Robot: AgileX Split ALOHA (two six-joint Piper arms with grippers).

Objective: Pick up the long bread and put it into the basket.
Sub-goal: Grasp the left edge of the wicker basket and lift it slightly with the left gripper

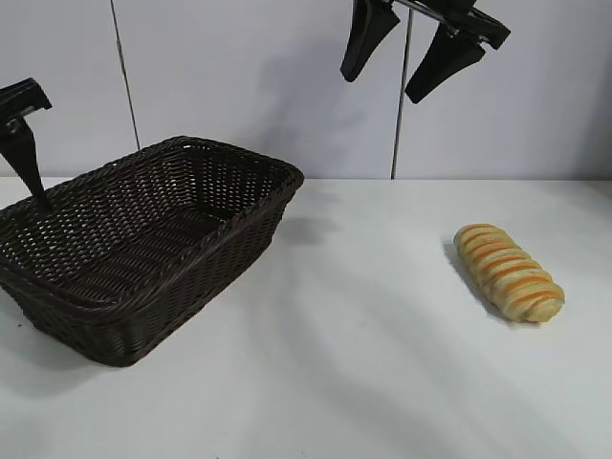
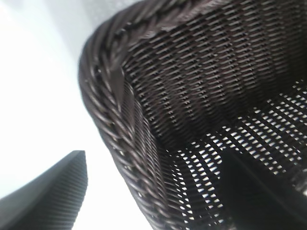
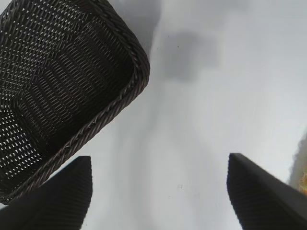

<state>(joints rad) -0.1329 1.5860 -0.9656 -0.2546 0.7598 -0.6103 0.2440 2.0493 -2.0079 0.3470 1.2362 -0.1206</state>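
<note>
My left gripper (image 2: 153, 191) hangs open, one finger inside the basket (image 1: 229, 206) and one outside its rim, so closing or dropping could snag the wicker. My right gripper (image 1: 406, 53) hangs open and empty, the long bread (image 1: 508, 272) lying well below it on the table (image 1: 363, 363); a skewed descent could roll the loaf.

A white table (image 1: 363, 382) stands before a pale panelled wall (image 1: 239, 76) with dark seams.

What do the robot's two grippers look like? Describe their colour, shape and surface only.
Both are black. The right gripper has two flat, tapered fingers with finely ribbed faces, hung from a dark crossbar. The left gripper shows a narrow pointed finger below a blocky black mount; its fingers carry the same fine ribbing. No cables or markings show.
</note>
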